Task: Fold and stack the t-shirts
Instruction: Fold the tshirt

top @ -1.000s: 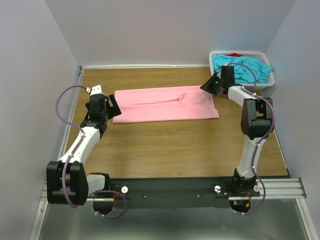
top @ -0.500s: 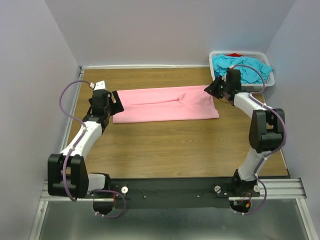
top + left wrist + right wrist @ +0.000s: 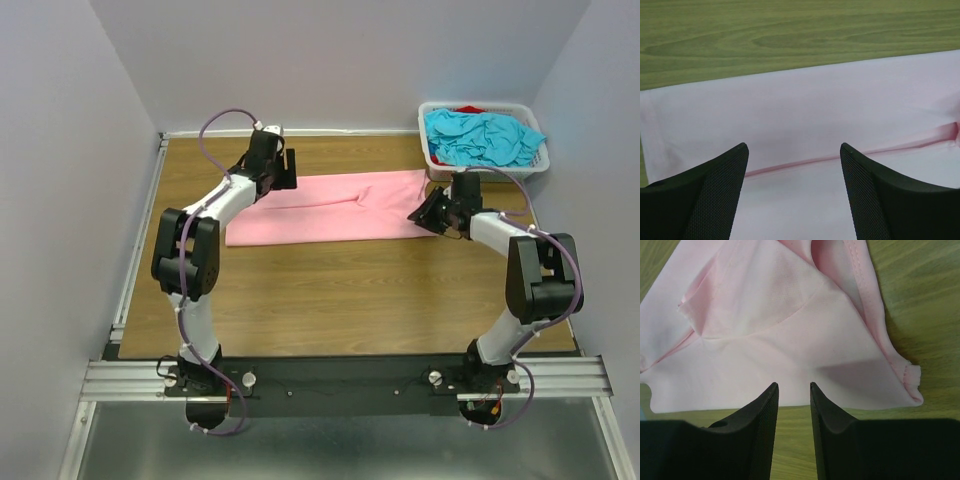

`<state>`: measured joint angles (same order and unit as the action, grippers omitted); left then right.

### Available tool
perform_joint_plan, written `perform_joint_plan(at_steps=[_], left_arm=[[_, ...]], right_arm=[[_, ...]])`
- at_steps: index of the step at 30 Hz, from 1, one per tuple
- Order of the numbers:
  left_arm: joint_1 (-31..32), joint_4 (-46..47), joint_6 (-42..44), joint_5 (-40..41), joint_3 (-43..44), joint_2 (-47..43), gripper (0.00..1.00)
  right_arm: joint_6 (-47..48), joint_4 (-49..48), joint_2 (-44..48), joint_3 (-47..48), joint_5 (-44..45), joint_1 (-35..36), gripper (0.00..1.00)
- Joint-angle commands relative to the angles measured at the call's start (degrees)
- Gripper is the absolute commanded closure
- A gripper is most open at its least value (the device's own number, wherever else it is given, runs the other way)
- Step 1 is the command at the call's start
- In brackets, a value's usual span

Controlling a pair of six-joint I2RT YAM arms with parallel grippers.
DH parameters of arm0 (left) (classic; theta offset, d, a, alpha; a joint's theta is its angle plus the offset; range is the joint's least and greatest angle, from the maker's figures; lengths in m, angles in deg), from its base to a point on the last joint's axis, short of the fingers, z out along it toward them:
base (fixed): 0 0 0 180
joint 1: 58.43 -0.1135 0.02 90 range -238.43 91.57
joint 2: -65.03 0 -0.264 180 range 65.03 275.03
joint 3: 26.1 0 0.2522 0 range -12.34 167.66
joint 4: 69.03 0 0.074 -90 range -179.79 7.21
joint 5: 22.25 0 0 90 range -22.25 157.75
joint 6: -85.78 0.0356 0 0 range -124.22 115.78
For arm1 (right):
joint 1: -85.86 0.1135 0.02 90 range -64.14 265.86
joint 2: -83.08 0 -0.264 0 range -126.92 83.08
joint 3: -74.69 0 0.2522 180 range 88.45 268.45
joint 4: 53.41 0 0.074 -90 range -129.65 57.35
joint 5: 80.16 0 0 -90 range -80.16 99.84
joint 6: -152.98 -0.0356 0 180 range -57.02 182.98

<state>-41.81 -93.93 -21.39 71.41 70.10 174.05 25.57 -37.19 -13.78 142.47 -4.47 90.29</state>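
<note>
A light pink t-shirt (image 3: 330, 208) lies folded into a long strip across the far half of the table. My left gripper (image 3: 284, 170) hovers over its far left part. In the left wrist view the left gripper (image 3: 793, 147) is open wide above the pink cloth (image 3: 805, 110) and a fold line, holding nothing. My right gripper (image 3: 422, 215) is at the strip's near right corner. The right wrist view shows the right gripper (image 3: 793, 385) with a narrow gap between its jaws at the cloth's near edge (image 3: 790, 365), with nothing gripped. Turquoise t-shirts (image 3: 482, 136) and a bit of red (image 3: 470, 108) fill the basket.
A white slotted basket (image 3: 535, 163) stands at the far right corner, just behind the right arm. Purple walls close in the left, back and right sides. Bare wood tabletop (image 3: 350, 290) stretches between the shirt and the arm bases.
The left arm swung from the strip's left end to its far edge, above the cloth. The right gripper moved from the far right corner toward the near right corner and opened slightly.
</note>
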Motion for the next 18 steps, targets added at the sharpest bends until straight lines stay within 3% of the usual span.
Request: perform_joint_plan(at_steps=[1,6,11,18], left_arm=[[-0.27,-6.17,1.7,-1.9,6.76,6.2,0.2],[-0.28,-8.72,1.44,-0.42,10.9,12.88,0.23],[-1.41,-8.73,0.47,0.91,9.24,14.21,0.23],[-4.58,-8.02,-4.1,-0.93,-1.02,9.74,0.29]], right_arm=[[-1.35,-4.04,-0.78,-1.11,-1.34,0.14,0.61],[-1.35,-5.8,-3.94,-0.41,-1.87,0.23,0.61],[-0.91,-6.06,-6.94,0.91,-1.78,0.15,0.61],[0.84,-6.24,-11.86,3.9,-2.04,0.23,0.61]])
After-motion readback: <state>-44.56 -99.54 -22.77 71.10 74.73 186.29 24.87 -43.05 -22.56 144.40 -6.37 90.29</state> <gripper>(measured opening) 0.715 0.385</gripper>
